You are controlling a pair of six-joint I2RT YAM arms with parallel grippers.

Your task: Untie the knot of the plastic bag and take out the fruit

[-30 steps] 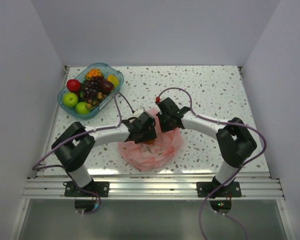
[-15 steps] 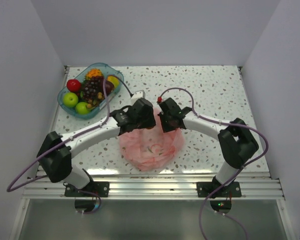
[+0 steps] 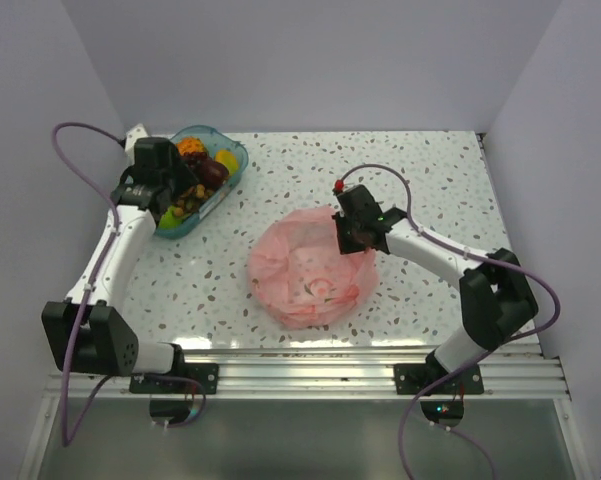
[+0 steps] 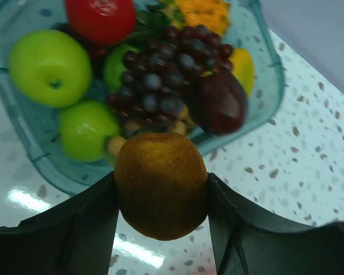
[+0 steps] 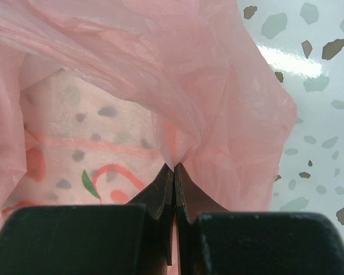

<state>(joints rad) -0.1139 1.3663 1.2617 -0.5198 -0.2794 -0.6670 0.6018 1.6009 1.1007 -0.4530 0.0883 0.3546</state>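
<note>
Left hand [image 3: 158, 172] is clamped on a round brown fruit [image 4: 160, 192], hovering at the near rim of the blue tray [image 4: 273, 86], where a green apple [image 4: 50, 67] and grapes [image 4: 160, 80] already sit. Right hand [image 5: 173, 177], pressed together, pinches a fold of the plastic bag [image 3: 305, 275], which lies slack and looks untied in the middle of the table [image 3: 430, 180]. Whether anything is left inside is hard to tell. A second ago the left hand was at the bag; now it's swung across to the tray.

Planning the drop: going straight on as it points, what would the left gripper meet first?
Its round brown fruit would probably hit the dark purple grape bunch in the clear blue plastic tray; depth unclear.
</note>
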